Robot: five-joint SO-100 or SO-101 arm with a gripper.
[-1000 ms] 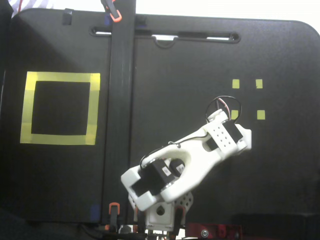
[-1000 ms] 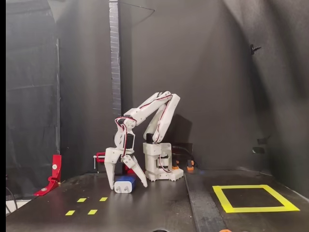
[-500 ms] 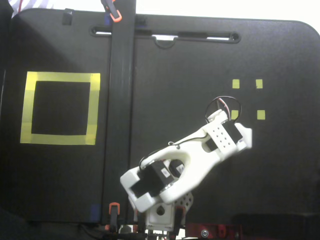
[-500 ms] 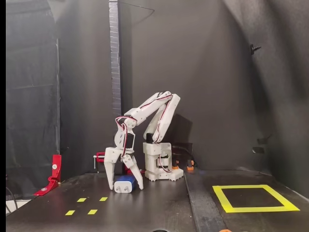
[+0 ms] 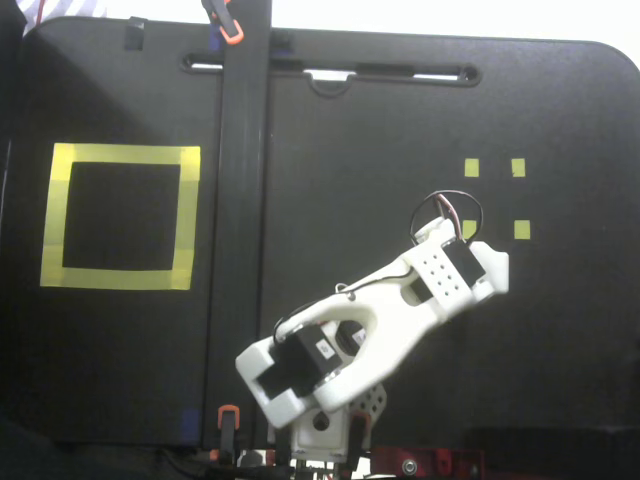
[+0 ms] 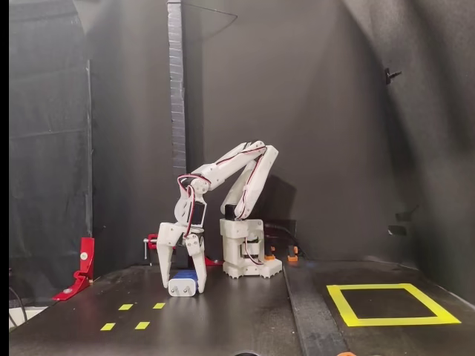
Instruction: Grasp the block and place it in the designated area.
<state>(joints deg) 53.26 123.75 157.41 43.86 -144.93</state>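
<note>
black table (image 6: 245,319) | jaws (image 6: 181,285) clamped on block (image 6: 182,283) | red clamp (image 6: 80,268) well left | designated area (image 6: 390,304) far right

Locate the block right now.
In the fixed side view the block sits on the table left of centre, between the gripper fingers, just behind the small yellow squares; the arm hides it from above.

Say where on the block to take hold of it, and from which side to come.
Grip the block across its two short ends, coming straight down from above. It lies flat and low on the table, so only the ends offer faces to pinch. The gripper already straddles it that way, a finger at each end.
</note>
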